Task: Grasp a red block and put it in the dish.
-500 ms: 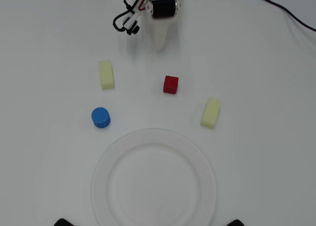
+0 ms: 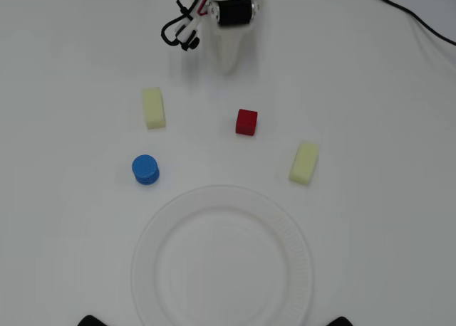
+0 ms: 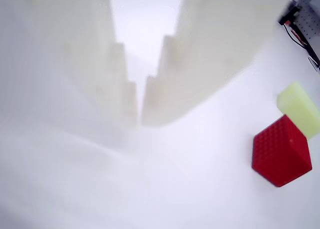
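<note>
Tabletop seen from the overhead view: a plain white surface (image 2: 370, 91) carries the red block (image 2: 246, 122), a small matte cube lying just above centre, its edges turned slightly off the frame's lines; being a cube, it has no long axis. The dish (image 2: 222, 198), a round white paper plate with a ribbed rim, lies empty at 6 o'clock from the block and well apart from it. A pale yellow oblong block (image 2: 153, 107) sits at 9 o'clock from the cube, long axis running nearly 12 to 6; a second yellow block (image 2: 304, 162) lies at 4 o'clock, tilted slightly toward 1. A blue cylinder (image 2: 145, 169) stands upright at 8 o'clock from the cube. The white arm enters at 12 o'clock with a black motor (image 2: 235, 11) and looped wires (image 2: 182, 28), its gripper (image 2: 228, 64) tapering down toward 6, short of the cube and not touching it.

Wrist view: the gripper (image 3: 139, 120) fills the upper frame, two blurred white plastic fingers (image 3: 197, 64) with stepped inner edges, their tips nearly together with only a thin gap and nothing between them. The red block (image 3: 281, 151), its faces finely dimpled, sits at 4 o'clock from the tips, one corner pointing up, with a yellow block (image 3: 300, 108) close behind it.
</note>
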`<state>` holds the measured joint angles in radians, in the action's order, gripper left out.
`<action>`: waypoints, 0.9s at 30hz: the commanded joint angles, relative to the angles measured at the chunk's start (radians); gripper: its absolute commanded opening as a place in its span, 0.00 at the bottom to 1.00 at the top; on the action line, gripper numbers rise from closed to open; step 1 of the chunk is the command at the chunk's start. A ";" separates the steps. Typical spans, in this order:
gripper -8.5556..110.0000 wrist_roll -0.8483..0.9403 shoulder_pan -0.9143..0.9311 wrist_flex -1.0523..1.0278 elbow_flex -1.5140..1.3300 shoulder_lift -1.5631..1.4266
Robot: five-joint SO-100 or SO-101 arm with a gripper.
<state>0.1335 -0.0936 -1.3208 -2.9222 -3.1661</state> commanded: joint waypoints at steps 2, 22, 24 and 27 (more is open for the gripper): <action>0.07 -0.018 0.029 -0.032 0.259 0.337; 0.31 -0.149 -0.236 -0.123 0.959 1.078; 0.35 -0.144 -0.256 -0.072 0.956 1.091; 0.35 -0.138 -0.250 -0.006 0.956 1.161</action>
<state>-0.0077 -0.3344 -1.3821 -2.0249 -2.0295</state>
